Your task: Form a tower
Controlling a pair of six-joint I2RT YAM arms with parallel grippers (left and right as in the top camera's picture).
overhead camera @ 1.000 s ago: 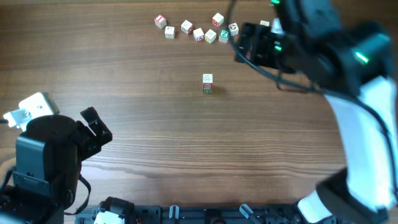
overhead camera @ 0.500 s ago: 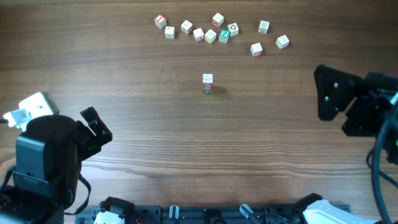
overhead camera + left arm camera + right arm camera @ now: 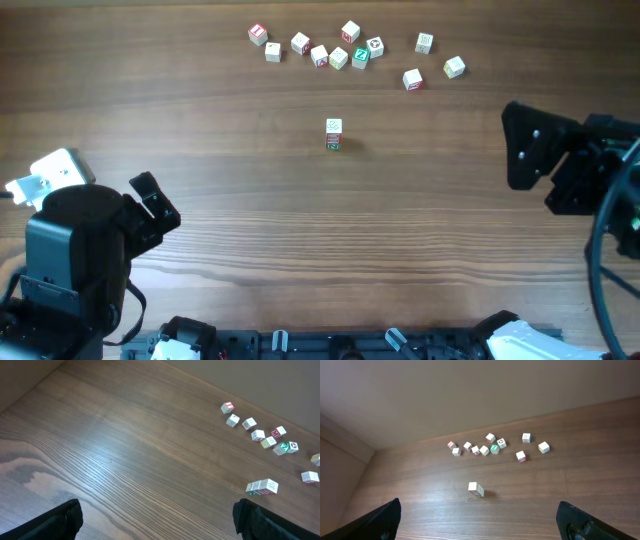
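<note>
The tower (image 3: 333,134) stands alone at the table's middle, a narrow stack of small pale letter cubes with green print at its base and red above. It also shows in the left wrist view (image 3: 261,487) and the right wrist view (image 3: 476,489). My left gripper (image 3: 158,203) rests open at the near left, far from the tower, with bare wood between its fingers (image 3: 157,520). Out at the right edge my right gripper (image 3: 515,148) is open too, holding nothing (image 3: 480,520), and looks toward the stack from a distance.
Several loose letter cubes (image 3: 320,48) lie in a row along the far edge, with three more (image 3: 425,42) (image 3: 454,67) (image 3: 412,79) to their right. The same cubes appear in the wrist views (image 3: 270,440) (image 3: 492,447). A wall rises behind the table (image 3: 470,395).
The right arm has drawn back from over the far loose cubes to the table's right edge, then nearly stopped. The tower and the left arm have not moved.
</note>
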